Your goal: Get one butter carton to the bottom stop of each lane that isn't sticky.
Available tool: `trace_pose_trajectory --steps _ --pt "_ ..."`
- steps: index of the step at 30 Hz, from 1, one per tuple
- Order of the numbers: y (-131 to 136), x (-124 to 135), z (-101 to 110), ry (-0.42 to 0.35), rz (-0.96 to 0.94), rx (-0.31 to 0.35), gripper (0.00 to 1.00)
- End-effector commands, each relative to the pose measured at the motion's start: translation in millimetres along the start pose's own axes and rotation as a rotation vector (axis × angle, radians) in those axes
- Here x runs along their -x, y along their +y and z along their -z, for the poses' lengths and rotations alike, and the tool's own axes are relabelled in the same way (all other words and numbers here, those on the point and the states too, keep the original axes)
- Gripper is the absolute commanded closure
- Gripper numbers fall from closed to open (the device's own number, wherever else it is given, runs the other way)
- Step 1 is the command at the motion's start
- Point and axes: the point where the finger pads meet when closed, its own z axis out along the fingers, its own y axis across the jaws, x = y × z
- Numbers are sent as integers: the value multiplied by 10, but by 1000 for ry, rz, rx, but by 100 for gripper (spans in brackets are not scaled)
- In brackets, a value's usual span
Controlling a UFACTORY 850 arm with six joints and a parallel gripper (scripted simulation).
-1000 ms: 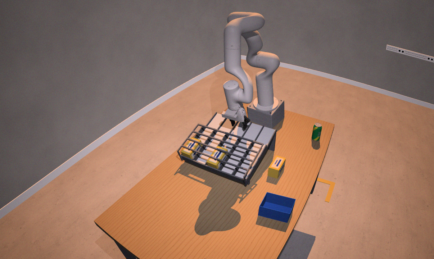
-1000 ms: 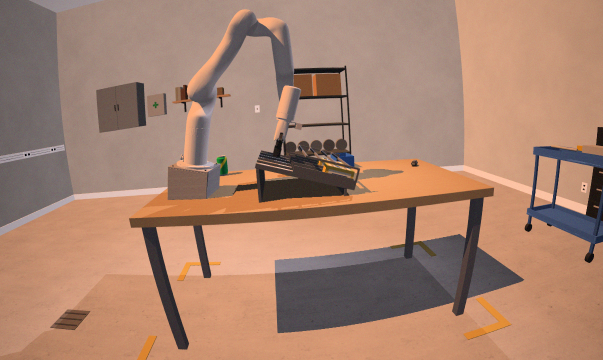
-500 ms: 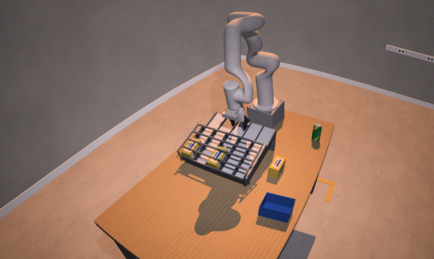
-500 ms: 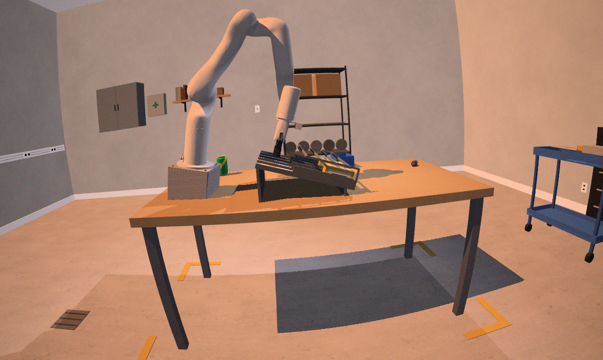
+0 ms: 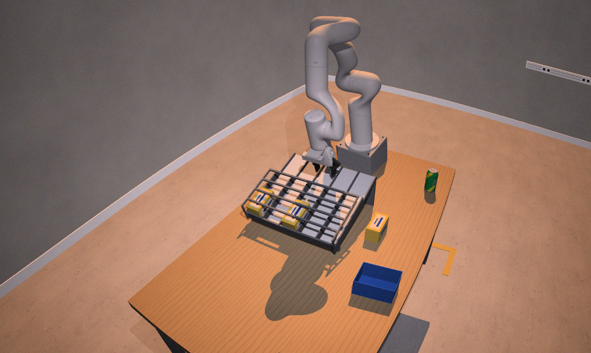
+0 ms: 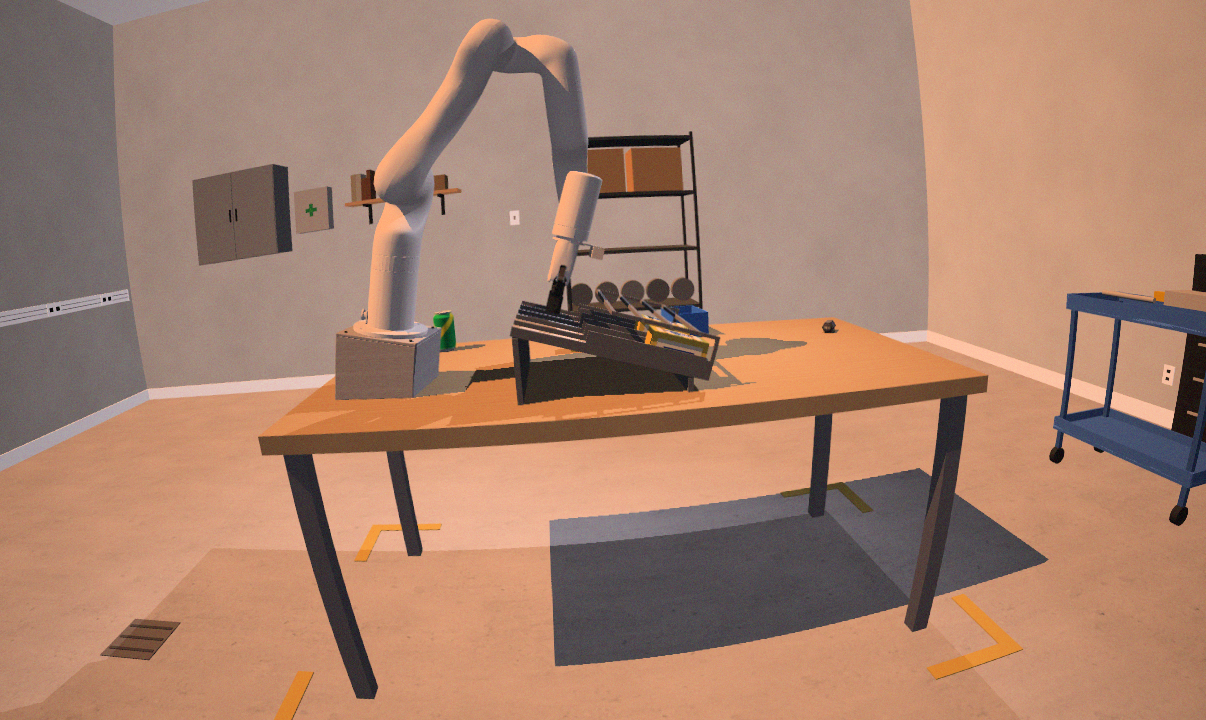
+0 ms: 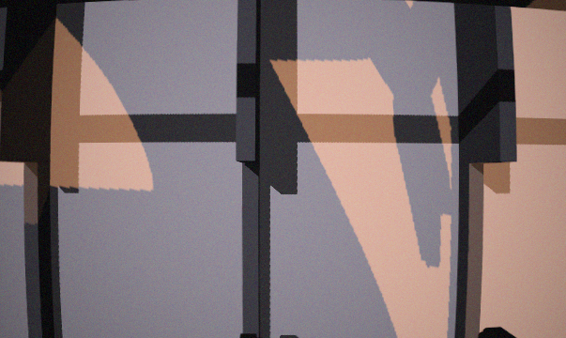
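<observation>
The sloped five-lane shelf point(image 5: 364, 183) point(image 6: 620, 347) point(image 7: 146, 258) stands on the table, with dark bars over its lower part. A yellow and white butter carton point(image 5: 258, 201) lies at the low end of the leftmost lane as the top view shows it. A second butter carton point(image 5: 295, 214) lies at the low end of the middle lane. A third butter carton point(image 5: 376, 228) stands on the table right of the shelf. My gripper point(image 5: 325, 170) point(image 6: 554, 309) is open and empty, low over the high end of the shelf, around the middle lane. The wrist view shows only its fingertips at the bottom edge.
A blue open bin point(image 5: 377, 283) stands near the table's right edge in the top view. A green can point(image 5: 430, 180) point(image 6: 445, 331) stands farther back. The bars and lane dividers rise in front of the gripper. A small dark object point(image 6: 828, 325) lies at the table's far end.
</observation>
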Motion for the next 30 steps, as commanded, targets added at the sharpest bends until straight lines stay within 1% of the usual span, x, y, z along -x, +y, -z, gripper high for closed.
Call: trace_pose_trajectory --steps 1,3,30 --pt "0 -6 5 1 0 0 14" --pt "0 -6 5 1 0 0 13" --pt "0 -6 5 1 0 0 11"
